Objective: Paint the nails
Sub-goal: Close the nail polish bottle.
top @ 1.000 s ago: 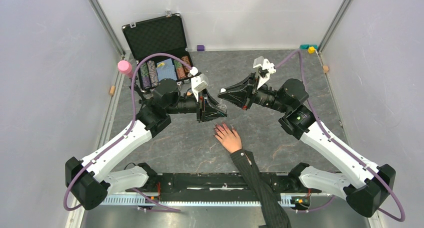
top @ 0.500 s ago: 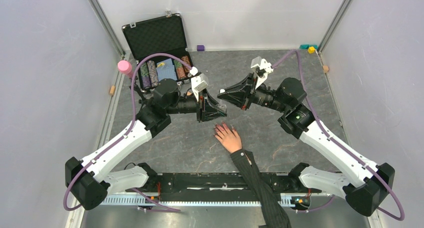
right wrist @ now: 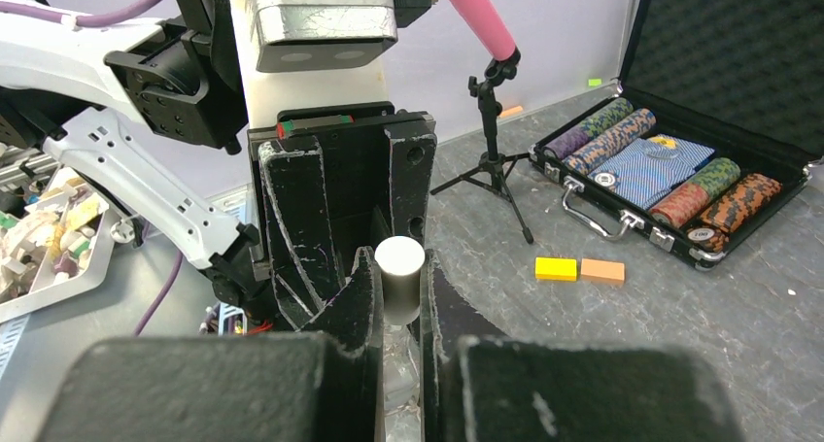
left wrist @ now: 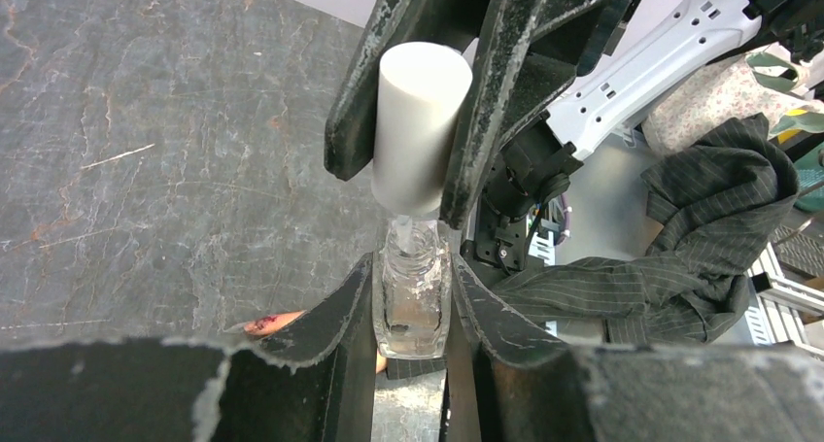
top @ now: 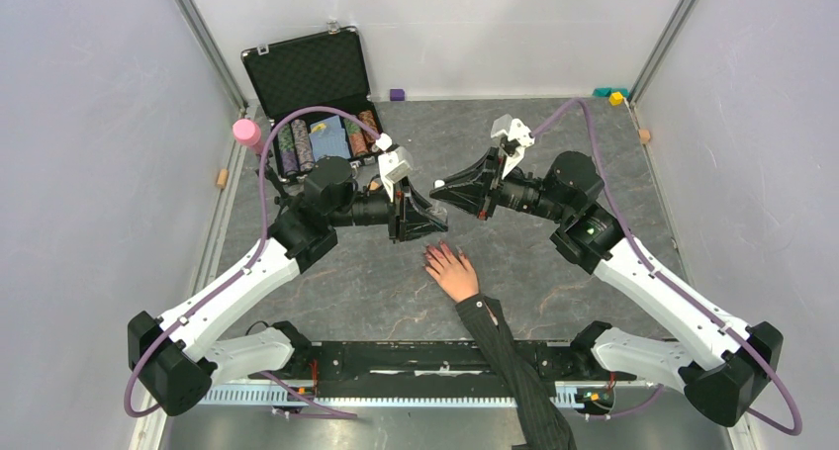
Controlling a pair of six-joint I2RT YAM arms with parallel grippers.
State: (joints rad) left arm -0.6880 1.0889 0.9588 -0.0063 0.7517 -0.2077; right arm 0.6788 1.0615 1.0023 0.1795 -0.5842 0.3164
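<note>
Two claws meet over the middle of the grey table (top: 554, 134), an open black case (top: 307, 74) at its far left corner. Below them a pale hand (top: 455, 272) lies flat. The left claw (left wrist: 412, 267) pinches a small clear bottle (left wrist: 412, 311); the right claw (right wrist: 398, 267) pinches its white cap (left wrist: 418, 121). The red nails (top: 432, 256) lie well below the bottle, pointing toward it.

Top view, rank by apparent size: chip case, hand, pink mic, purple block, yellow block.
1. chip case
2. hand
3. pink mic
4. purple block and yellow block: both tiny and look about alike, so not ranked against each other.
</note>
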